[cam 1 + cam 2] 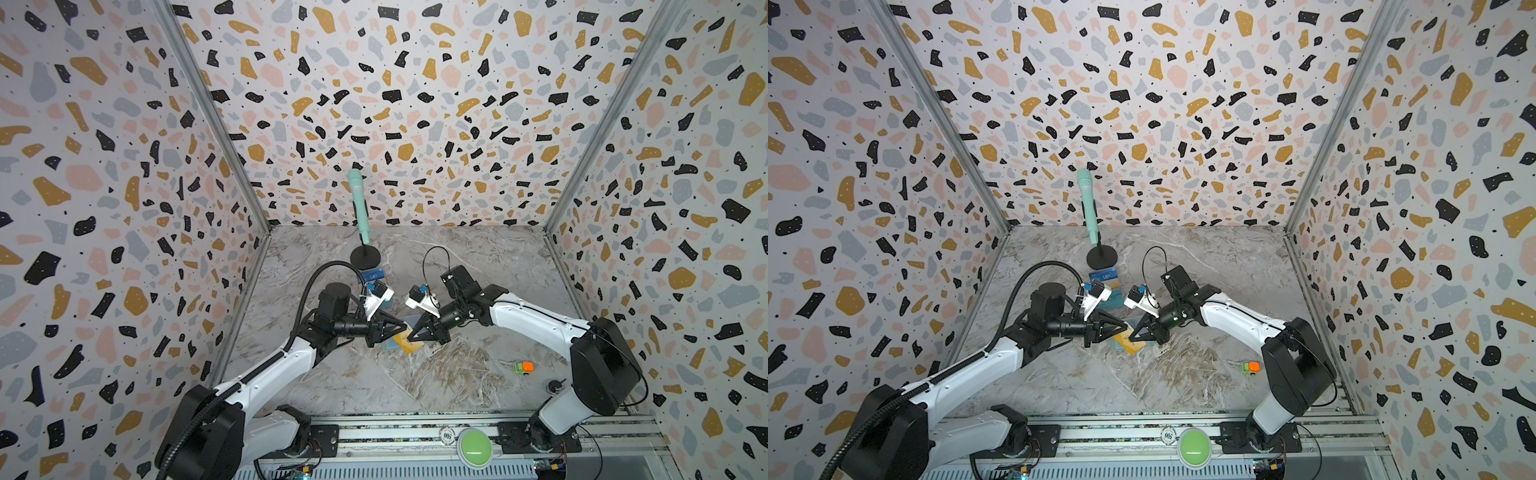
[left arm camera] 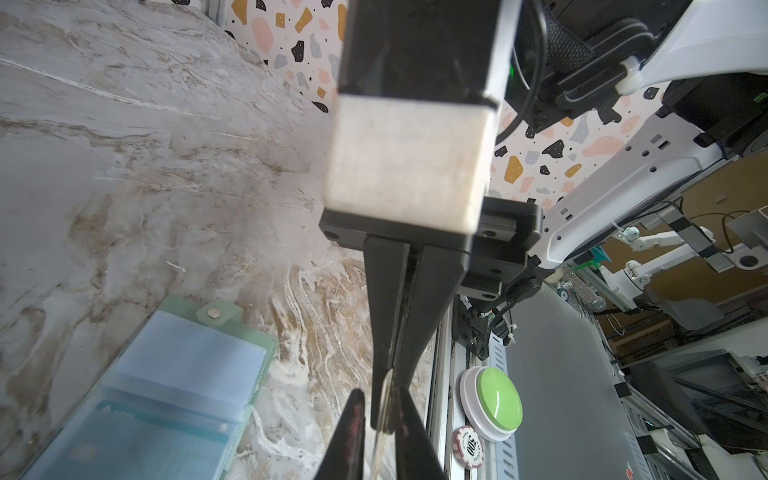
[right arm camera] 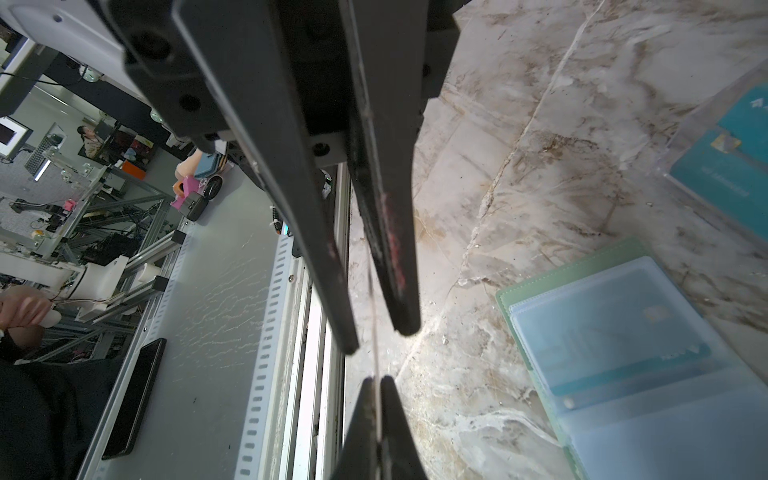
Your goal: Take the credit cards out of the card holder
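Above the open card holder (image 1: pixel 395 343), the right hand pinches the yellow card (image 1: pixel 406 341) edge-on, left hand (image 1: pixel 400 330) still closing on the opposite end. Thin, stiff and slick, it probably needs gripping flat across its faces.

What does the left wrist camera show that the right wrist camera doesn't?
Only the left wrist view: the green button, the poker chip and the card holder's snap.
Only the right wrist view: the clear stand with a teal card in it, and a phone on the bench.
Both: the open card holder, and a card seen edge-on, pinched by the right claw, the left claw still closing on it.
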